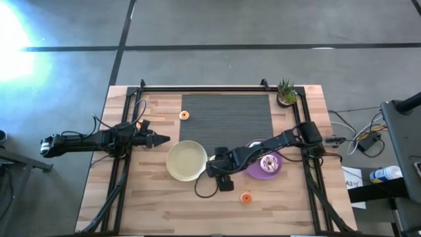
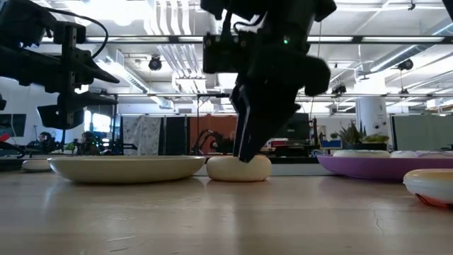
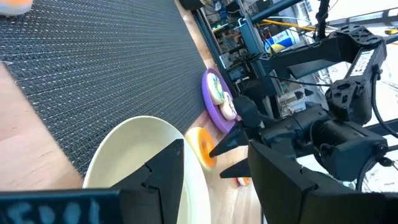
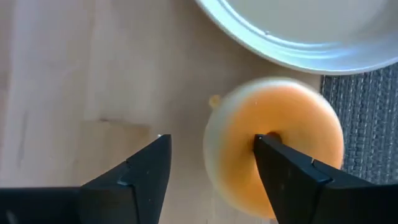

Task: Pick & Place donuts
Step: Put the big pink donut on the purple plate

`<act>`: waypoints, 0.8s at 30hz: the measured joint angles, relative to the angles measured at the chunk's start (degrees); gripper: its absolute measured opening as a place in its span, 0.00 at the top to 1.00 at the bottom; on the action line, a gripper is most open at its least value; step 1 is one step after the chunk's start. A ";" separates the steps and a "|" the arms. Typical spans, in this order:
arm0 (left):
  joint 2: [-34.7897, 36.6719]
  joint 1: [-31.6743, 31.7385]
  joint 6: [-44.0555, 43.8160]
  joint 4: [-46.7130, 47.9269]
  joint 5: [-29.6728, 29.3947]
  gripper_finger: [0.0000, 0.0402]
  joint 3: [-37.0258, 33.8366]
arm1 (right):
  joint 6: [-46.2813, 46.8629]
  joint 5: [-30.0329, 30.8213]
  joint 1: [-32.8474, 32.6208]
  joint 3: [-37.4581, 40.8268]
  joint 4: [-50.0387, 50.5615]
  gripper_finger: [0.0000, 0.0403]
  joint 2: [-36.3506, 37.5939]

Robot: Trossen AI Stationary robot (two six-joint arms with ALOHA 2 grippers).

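An orange-iced donut [image 4: 292, 118] with a cream underside lies flat on the wood beside the cream-yellow plate [image 1: 186, 160], and shows in the low view [image 2: 239, 168]. My right gripper [image 4: 211, 140] is open and points down at this donut. One fingertip [image 4: 264, 144] is at the donut's hole, and the other [image 4: 158, 149] stands off its outer side over bare wood. My left gripper [image 1: 164, 139] is open and waits above the table, left of the cream plate. Two iced donuts [image 1: 268, 162] lie on the purple plate [image 1: 253, 172]. My right gripper comes at the orange donut from above, pointing down. One fingertip is at the hole [image 4: 268, 134] and the other is outside the ring. The donut lies flat on the table. I cannot tell whether either finger touches it.
A tiny orange donut [image 1: 184, 116] sits at the left edge of the dark mat [image 1: 227, 118]. Another [image 1: 246, 197] lies on the wood near the table's near edge. A potted plant [image 1: 286, 92] stands at the far right corner. Black frame rails run along the table's sides.
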State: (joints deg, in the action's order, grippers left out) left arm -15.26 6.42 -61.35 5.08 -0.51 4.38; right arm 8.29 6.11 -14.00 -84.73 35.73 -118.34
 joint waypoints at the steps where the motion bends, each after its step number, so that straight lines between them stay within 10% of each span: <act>1: -0.01 0.02 0.15 0.13 0.00 0.62 0.00 | 0.19 0.41 0.04 0.00 -0.17 0.46 -0.45; 13: -0.01 -0.01 0.23 0.19 0.04 0.62 0.00 | 5.97 3.86 0.32 0.37 -0.01 0.49 -1.75; 24: -0.01 -0.01 0.77 -0.70 0.07 0.62 -0.02 | 24.39 3.03 2.63 1.51 -1.68 0.95 1.64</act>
State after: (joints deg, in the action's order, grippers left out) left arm -15.27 6.42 -60.58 4.38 -0.45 4.36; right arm 32.68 9.14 -11.37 -83.22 34.05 -116.70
